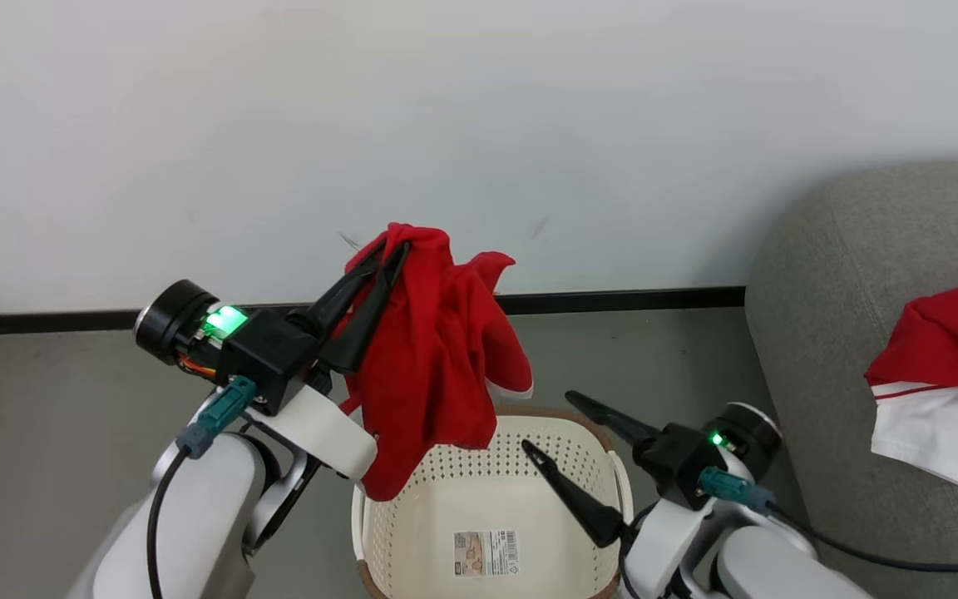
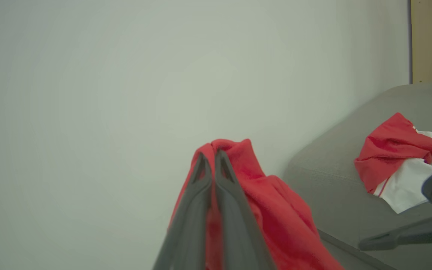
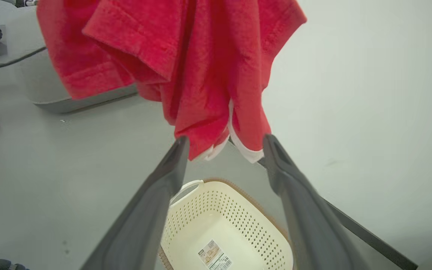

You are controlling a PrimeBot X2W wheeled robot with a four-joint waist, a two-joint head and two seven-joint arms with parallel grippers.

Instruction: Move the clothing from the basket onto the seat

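1. Two soft red fabric garments with white trim: one point(image 1: 437, 349) hangs from the left jaws, clenched on its top fold, above the cream perforated plastic basket point(image 1: 446, 491); the other point(image 1: 945, 366) lies on the grey woven sofa seat point(image 1: 812, 283).
2. Moving in to take the garment: right jaws spread wide, grasping nothing, tips near the hanging hem.
3. Risk: hem may snag on those open tips on the way to the seat.
4. Risk: pinch looks narrow; cloth could slip into the basket or onto the grey floor point(image 1: 71, 416).
5. Risk: early release would land it short of the cushion.
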